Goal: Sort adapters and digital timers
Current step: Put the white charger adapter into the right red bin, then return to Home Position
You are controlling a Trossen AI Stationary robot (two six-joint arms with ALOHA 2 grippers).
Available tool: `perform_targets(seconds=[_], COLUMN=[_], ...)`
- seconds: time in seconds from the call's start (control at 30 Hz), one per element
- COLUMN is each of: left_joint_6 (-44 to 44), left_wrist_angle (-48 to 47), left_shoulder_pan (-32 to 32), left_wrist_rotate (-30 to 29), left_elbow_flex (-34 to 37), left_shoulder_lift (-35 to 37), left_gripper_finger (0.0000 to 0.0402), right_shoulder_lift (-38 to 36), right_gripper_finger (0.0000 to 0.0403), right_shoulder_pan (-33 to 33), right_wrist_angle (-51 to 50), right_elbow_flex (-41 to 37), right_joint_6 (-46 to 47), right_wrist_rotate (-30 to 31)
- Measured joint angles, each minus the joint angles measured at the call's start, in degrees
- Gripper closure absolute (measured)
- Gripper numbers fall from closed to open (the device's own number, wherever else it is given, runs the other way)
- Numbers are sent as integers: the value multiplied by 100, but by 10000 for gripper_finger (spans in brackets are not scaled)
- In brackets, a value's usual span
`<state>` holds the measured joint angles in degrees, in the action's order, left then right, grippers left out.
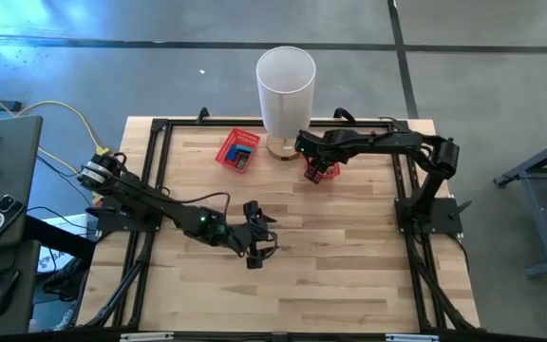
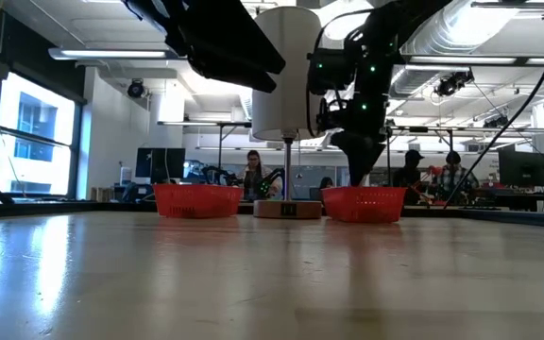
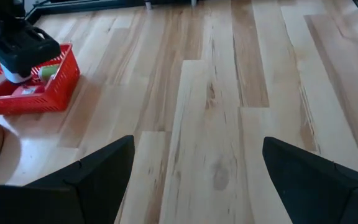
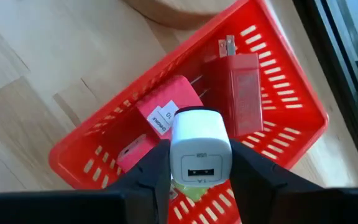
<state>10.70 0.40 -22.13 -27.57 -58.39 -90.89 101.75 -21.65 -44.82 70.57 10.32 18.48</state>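
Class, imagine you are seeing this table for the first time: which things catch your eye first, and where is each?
The tall white cylinder stands at the table's far edge, between two red baskets. The right tool hangs over the right-hand red basket, gripping a white USB adapter. The left tool waits open over bare wood mid-table.

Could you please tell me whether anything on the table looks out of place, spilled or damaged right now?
Nothing stands out. The right pincer holds a white adapter above its red basket, which holds other adapters, neither tipped nor spilled. The left pincer is open over bare wood.
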Motion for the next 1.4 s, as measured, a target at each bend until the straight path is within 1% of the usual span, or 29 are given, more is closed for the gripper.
perform_targets(seconds=[0.07, 0.2, 0.3, 0.4, 0.5, 0.67, 0.77, 0.87, 0.93, 1.0, 1.1, 1.17, 1.27, 1.4], left_joint_6=[-59, -76, 53, 235, 392, 420, 394, 295, 287, 286, 288, 361, 417, 405], left_wrist_angle=[0, 0, 0, 0, 0, 1, 2, 2, 0, 2, 2, 2, 2, 4], left_shoulder_pan=[36, 140, 213, 243, 206, 114, 68, 33, 22, 22, 22, 22, 22, 22], left_wrist_rotate=[-4, -23, -24, -24, -24, -24, -24, -24, -26, -26, -26, -26, -26, -64], left_elbow_flex=[0, 0, 0, 0, 0, 0, 0, 0, 0, 0, 0, 0, 0, 0], left_shoulder_lift=[0, 0, 0, 0, 0, -2, -2, -2, -2, -2, -2, -2, -2, -4], left_gripper_finger=[56, 56, 56, 56, 56, 56, 56, 56, 56, 56, 56, 56, 56, 56], right_shoulder_lift=[4, 16, 16, 16, 8, -141, -203, -204, -204, -204, -227, -244, -246, -246], right_gripper_finger=[272, 224, 191, 169, 158, 157, 156, 154, 155, 161, 176, 190, 222, 289], right_shoulder_pan=[0, 2, -13, -15, -11, 0, 2, 0, 2, 2, -7, -12, -9, -2], right_wrist_angle=[6, 9, -2, 15, -48, -131, -145, -166, -159, -197, -341, -400, -614, -831], right_elbow_flex=[0, 0, -2, -2, -2, -2, -2, -4, -4, -4, -6, -4, -4, -4], right_joint_6=[61, 197, 195, 193, 125, 69, 20, -106, -132, -22, 116, 92, 9, -4], right_wrist_rotate=[-8, -73, -74, -45, -62, -171, -295, -601, -792, -795, -703, -527, -449, -495])
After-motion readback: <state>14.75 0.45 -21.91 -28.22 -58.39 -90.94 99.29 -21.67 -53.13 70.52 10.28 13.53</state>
